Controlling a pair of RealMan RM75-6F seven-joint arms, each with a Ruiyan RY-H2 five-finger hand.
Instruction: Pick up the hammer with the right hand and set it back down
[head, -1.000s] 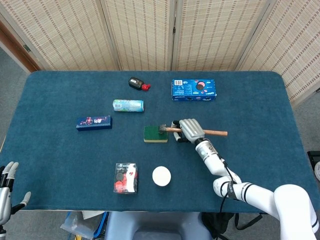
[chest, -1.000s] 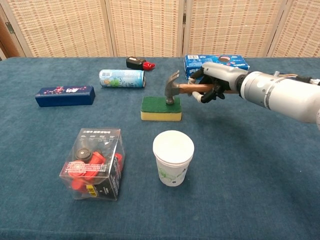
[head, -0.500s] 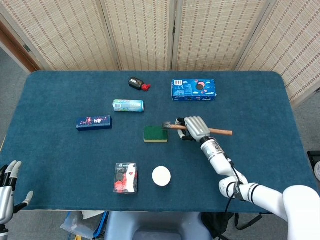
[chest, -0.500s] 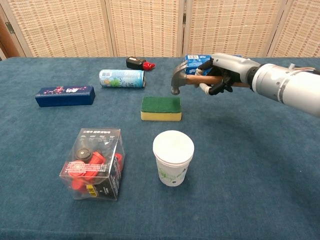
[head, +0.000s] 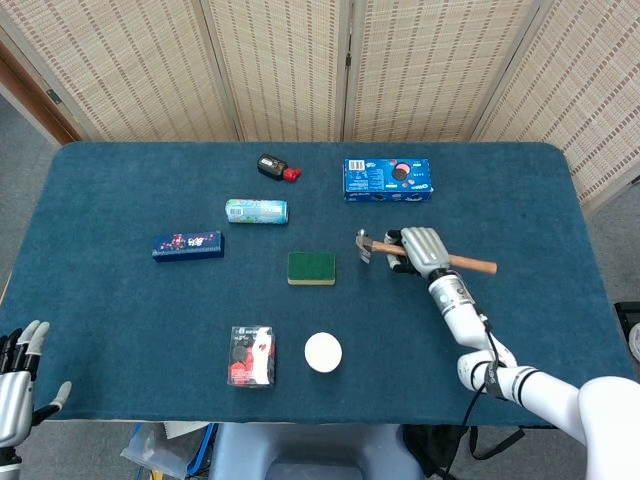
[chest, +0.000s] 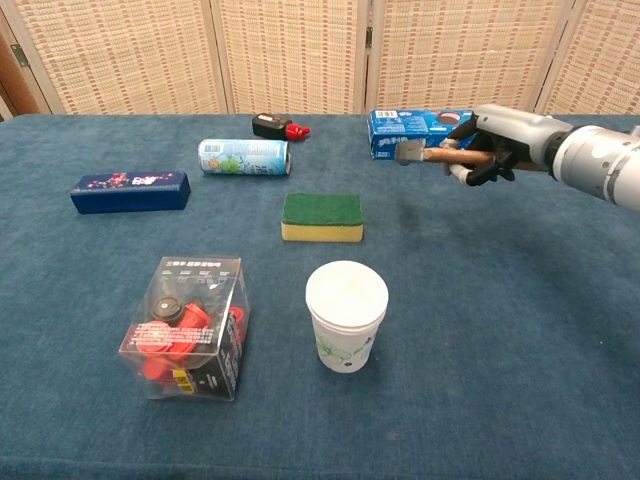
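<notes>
A hammer (head: 366, 245) with a wooden handle and a grey metal head hangs in the air, gripped around the handle by my right hand (head: 421, 250). Its head points left and the handle end (head: 484, 266) sticks out to the right. In the chest view the hammer (chest: 412, 152) is held above the table, in front of the blue box, by the right hand (chest: 495, 146). My left hand (head: 18, 390) is at the bottom left corner off the table, fingers spread, holding nothing.
A green and yellow sponge (head: 311, 268) lies left of the hammer. A white paper cup (head: 323, 352) and a clear box of red parts (head: 251, 356) stand near the front. A blue cookie box (head: 388, 180), green can (head: 256, 211), dark blue box (head: 188, 245) and black-red item (head: 274, 167) lie further back.
My right hand has lifted the hammer off the sponge and carried it up and to the right. The left hand has barely moved.
</notes>
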